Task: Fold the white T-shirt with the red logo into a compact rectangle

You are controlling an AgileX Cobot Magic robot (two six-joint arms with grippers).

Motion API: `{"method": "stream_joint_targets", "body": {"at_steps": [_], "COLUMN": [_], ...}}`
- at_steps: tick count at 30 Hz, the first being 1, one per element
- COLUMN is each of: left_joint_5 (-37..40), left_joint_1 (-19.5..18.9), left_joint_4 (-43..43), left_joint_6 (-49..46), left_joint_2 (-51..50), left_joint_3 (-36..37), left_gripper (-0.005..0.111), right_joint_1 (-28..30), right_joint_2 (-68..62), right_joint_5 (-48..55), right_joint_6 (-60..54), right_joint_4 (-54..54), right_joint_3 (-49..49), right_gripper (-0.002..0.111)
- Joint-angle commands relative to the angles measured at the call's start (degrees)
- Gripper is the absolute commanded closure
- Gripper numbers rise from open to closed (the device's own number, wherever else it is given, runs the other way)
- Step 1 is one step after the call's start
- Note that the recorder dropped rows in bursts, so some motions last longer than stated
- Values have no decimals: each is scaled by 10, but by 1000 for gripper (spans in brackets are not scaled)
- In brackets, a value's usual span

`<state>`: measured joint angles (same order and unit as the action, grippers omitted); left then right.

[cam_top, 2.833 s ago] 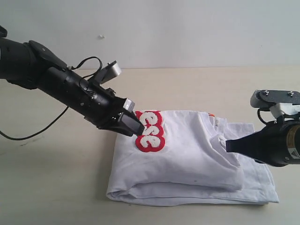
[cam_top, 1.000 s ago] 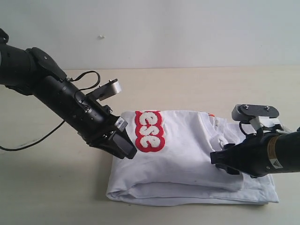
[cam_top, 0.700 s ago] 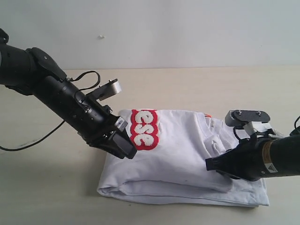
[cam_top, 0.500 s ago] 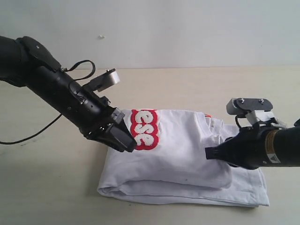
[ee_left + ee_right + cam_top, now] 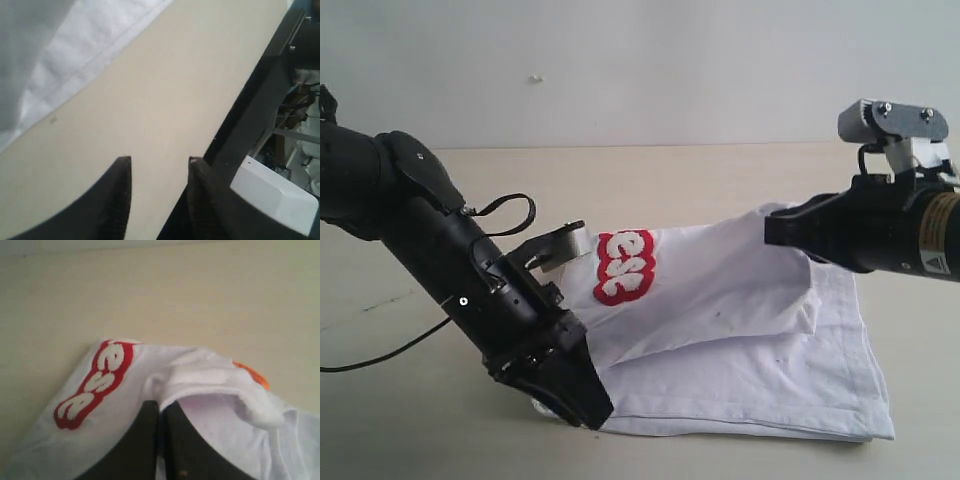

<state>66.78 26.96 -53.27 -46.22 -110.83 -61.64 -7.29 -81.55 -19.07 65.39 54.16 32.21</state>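
The white T-shirt lies partly folded on the beige table, its top layer pulled up into a slope. The red logo sits on that raised layer, toward its left end. My right gripper hangs above the shirt's right side, shut on a fold of the top layer; its jaws pinch the cloth next to the orange tag and the red logo. My left gripper is down at the shirt's front left corner. In the left wrist view it is open over bare table, the shirt's hem apart from it.
A black cable loops off the left arm over the table. The left wrist view shows the table's edge with a dark frame and a white box beyond it. A pale wall stands behind the table.
My right gripper has risen up and to the left, lifting the shirt's top layer with it. My left arm has swung down from the logo to the shirt's front left corner.
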Motion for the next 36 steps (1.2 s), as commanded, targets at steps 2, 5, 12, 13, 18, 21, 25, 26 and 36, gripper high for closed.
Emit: {"method": "stream_joint_targets", "body": {"at_steps": [2, 5, 12, 13, 18, 21, 25, 26, 36], "left_joint_5": [-78, -165, -248, -254, -330, -330, -342, -348, -357], "left_joint_1": [47, 51, 51, 51, 51, 51, 51, 51, 51], "left_joint_4": [-8, 10, 8, 8, -9, -13, -14, -18, -38], "left_joint_6": [4, 38, 52, 52, 52, 52, 52, 51, 47], "left_joint_2": [2, 2, -9, -16, -26, -26, -26, -26, -26], "left_joint_3": [28, 32, 60, 66, 84, 84, 84, 84, 84], "left_gripper": [69, 69, 69, 69, 69, 69, 69, 69, 69], "right_joint_1": [-1, -1, -1, -1, -1, -1, -1, -1, -1], "right_joint_2": [7, 7, 19, 25, 62, 76, 93, 95, 145], "right_joint_5": [-7, -7, -2, 11, 60, 74, 66, 66, 76], "right_joint_6": [21, 34, 49, 60, 73, 73, 73, 73, 192], "right_joint_4": [3, 24, 67, 79, 90, 90, 90, 93, 238], "right_joint_3": [27, 27, 27, 27, 17, 7, -11, -16, -80], "right_gripper": [108, 108, 108, 108, 108, 108, 108, 108, 108]}}
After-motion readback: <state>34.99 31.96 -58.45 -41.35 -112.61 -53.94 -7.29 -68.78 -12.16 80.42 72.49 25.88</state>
